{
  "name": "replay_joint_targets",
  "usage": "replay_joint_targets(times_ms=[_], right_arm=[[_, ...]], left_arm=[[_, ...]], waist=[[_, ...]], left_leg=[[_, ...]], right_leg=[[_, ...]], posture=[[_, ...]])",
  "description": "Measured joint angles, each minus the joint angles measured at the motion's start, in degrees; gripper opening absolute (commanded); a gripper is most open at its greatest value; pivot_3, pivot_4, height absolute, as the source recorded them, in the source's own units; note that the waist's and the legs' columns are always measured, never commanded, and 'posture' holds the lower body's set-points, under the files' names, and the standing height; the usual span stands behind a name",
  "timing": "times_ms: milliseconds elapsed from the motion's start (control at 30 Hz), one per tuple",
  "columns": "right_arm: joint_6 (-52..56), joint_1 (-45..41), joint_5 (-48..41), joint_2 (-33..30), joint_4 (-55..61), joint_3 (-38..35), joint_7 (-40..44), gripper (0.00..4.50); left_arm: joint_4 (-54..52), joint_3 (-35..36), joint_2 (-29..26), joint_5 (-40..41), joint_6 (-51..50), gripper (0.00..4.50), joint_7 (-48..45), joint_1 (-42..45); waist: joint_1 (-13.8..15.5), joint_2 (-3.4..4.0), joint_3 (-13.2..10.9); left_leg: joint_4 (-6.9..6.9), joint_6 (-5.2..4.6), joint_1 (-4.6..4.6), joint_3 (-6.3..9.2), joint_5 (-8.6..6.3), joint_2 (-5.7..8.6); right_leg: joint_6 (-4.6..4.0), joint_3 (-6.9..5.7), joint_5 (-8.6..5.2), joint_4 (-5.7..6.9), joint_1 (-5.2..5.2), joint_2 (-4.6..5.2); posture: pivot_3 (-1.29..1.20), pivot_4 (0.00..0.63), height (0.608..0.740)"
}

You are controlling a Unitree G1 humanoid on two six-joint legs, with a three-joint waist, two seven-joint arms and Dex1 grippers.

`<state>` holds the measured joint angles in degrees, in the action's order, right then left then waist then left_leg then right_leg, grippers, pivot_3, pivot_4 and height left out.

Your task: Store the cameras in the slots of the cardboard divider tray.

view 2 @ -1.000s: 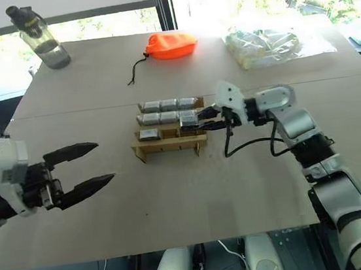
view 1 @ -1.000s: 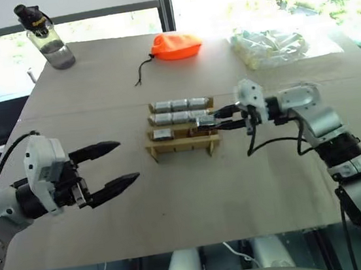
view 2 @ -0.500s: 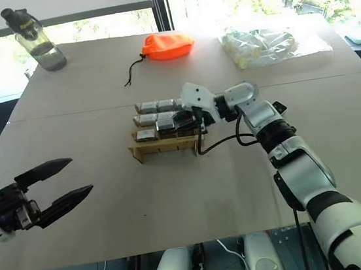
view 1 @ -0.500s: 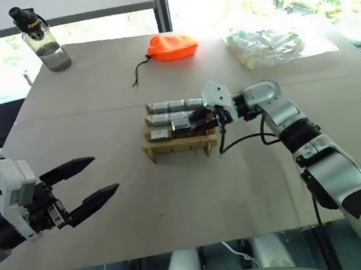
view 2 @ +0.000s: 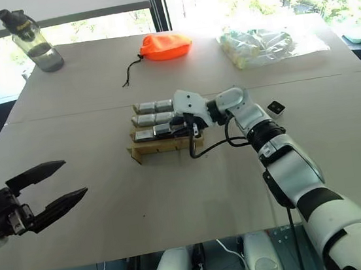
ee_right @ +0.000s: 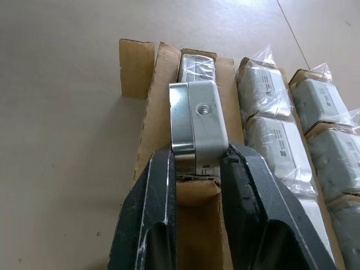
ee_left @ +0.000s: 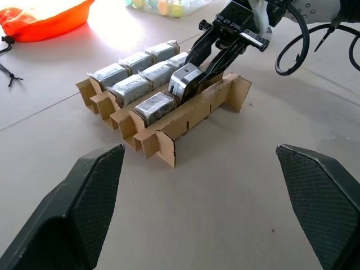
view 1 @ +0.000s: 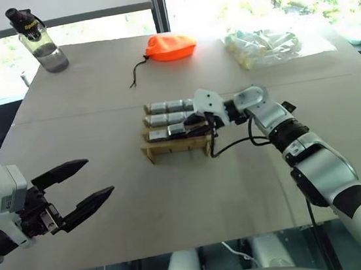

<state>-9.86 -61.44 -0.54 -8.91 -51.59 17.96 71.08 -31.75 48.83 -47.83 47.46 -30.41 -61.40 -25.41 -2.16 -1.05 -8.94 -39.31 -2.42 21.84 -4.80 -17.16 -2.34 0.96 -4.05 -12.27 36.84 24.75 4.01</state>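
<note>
The left gripper [view 1: 84, 184] is being held wide open and empty near the tabletop's [view 1: 194, 192] near-left corner. At the middle of the tabletop, a silver camera [ee_right: 198, 119] is being clamped by the shut right gripper [ee_right: 197, 163] over the middle slot of the nearest row of the cardboard divider tray [view 1: 177, 147], beside wrapped cameras [ee_left: 140, 79] filling the rows behind. An orange pouch [view 1: 170, 46], clear bag [view 1: 263, 43] and bottle [view 1: 39, 41] are being kept along the far edge.

Tan cardboard divider tray [ee_left: 169, 132] mid-table, silver wrapped cameras [ee_left: 138, 84] in its slots
</note>
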Motion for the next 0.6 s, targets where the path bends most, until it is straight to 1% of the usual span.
replay_joint_targets(times_ms=[33,67,100,133,233,267,367,433,500,600], right_arm=[[0.2,0.0,0.0,0.0,0.0,0.0,0.0,0.56],[0.7,0.0,0.0,0.0,0.0,0.0,0.0,1.62],[1.1,0.0,0.1,0.0,0.0,0.0,-0.1,1.88],[1.5,0.0,0.1,-0.1,0.0,-0.1,-0.1,2.47],[2.8,0.2,0.0,-0.3,0.6,-0.6,-0.1,3.86],[3.4,0.2,-0.1,-0.3,1.3,-0.8,-0.2,4.39],[6.2,1.6,-1.8,-1.1,6.0,-2.1,0.3,4.39],[9.3,3.4,-3.9,-2.7,11.5,-3.9,0.4,4.39],[12.5,6.2,-5.7,-5.4,18.4,-5.9,-0.3,4.39],[17.7,11.8,-7.3,-11.3,28.5,-9.4,-3.0,4.39]], left_arm=[[0.1,0.0,0.0,0.0,0.1,4.5,-0.1,0.1],[0.4,0.0,0.0,0.0,0.3,4.5,-0.3,0.3],[0.6,0.0,0.0,0.0,0.5,4.5,-0.4,0.4],[0.9,0.0,0.0,0.0,0.6,4.5,-0.8,0.5],[1.2,-0.1,0.0,0.0,0.8,4.5,-1.0,0.9],[1.4,-0.1,-0.1,-0.1,0.9,4.5,-1.1,1.1],[1.6,-0.5,-0.3,-0.1,0.9,4.5,-1.4,1.9],[1.7,-1.4,-0.4,-0.1,0.9,4.5,-1.5,2.8],[1.8,-2.5,-0.6,0.0,0.9,4.5,-1.6,3.6],[2.2,-5.0,-1.4,0.0,0.8,4.5,-2.0,6.6]], waist=[[0.0,0.0,0.0],[0.0,0.0,0.0],[0.0,0.01,0.0],[0.0,0.0,0.0],[-0.1,0.01,0.0],[-0.1,0.02,0.0],[-0.1,0.03,0.0],[0.1,0.03,0.0],[0.3,0.03,0.0],[0.9,0.01,0.0]], left_leg=[[0.0,0.0,0.01,0.01,0.0,0.0],[0.0,0.0,0.0,0.03,0.0,0.0],[0.0,0.01,0.01,0.05,0.01,0.0],[0.0,0.01,0.01,0.05,0.0,0.0],[0.03,0.01,0.03,0.05,0.0,0.0],[0.05,0.01,0.03,0.05,0.0,0.0],[0.07,0.02,0.08,0.1,0.0,0.0],[0.07,0.02,0.11,0.13,0.0,0.01],[0.07,0.01,0.14,0.17,0.0,0.03],[0.07,0.01,0.12,0.17,0.0,0.06]], right_leg=[[0.0,0.01,0.0,0.0,0.0,0.01],[0.0,0.01,0.0,0.0,-0.01,0.01],[0.0,0.01,0.0,0.0,-0.01,0.01],[-0.01,0.02,0.0,0.0,-0.01,0.02],[-0.01,0.04,0.0,-0.02,0.0,0.02],[-0.01,0.05,0.0,-0.03,0.0,0.02],[-0.01,0.01,0.0,-0.06,0.01,0.04],[0.0,-0.01,0.0,-0.08,0.01,0.08],[0.0,-0.06,0.0,-0.1,0.0,0.11],[0.0,-0.06,0.0,-0.11,-0.01,0.12]], posture=[[0.0,0.15,0.74],[0.0,0.15,0.74],[0.0,0.15,0.74],[0.0,0.15,0.74],[0.0,0.15,0.74],[0.0,0.15,0.74],[0.0,0.15,0.74],[0.0,0.15,0.74],[0.0,0.15,0.74],[0.0,0.15,0.74]])
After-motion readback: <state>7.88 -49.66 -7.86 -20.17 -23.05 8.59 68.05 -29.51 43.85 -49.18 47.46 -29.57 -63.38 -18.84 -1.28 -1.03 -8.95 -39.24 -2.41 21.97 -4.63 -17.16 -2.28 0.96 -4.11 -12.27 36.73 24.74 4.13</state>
